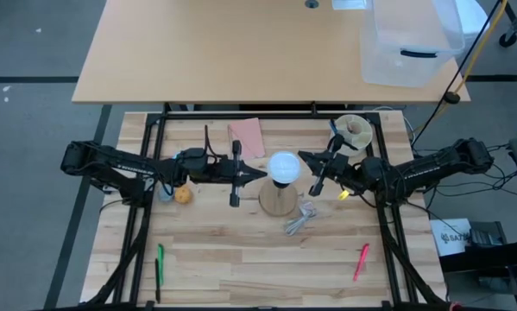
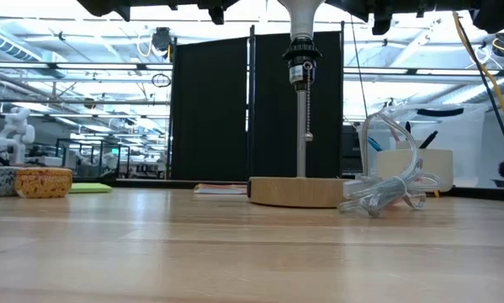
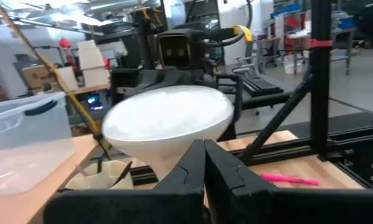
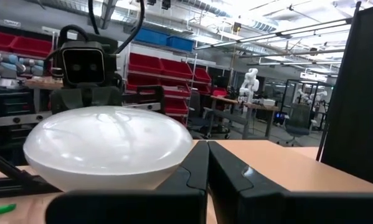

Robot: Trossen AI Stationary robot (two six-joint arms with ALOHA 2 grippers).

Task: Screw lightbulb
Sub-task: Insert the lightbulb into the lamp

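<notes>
A: Where is the lightbulb [image 1: 283,166]?

B: On top of the lamp stand, over the round wooden base [image 1: 278,199] in the middle of the surface [image 1: 241,268]. Its neck points down into the black socket [image 2: 301,61]. How far it is threaded in, I cannot tell.

A: And the arms?

B: Each reaches in from its own side at bulb height. The left pincer [image 1: 256,174] has its fingers pressed together, its tip just beside the dome; the right pincer [image 1: 307,158] is likewise closed and holds nothing. From both wrist views the dome sits right past the closed tips, so I judge they are lined up level with it to work on it from either side.

A: Any containers?

B: A clear plastic bin [image 1: 409,43] on the far desk, with a dark handle. A pale cup [image 1: 355,130] stands behind the right arm; its contents I cannot make out. A bundled clear cord [image 2: 386,189] lies beside the base.
</notes>
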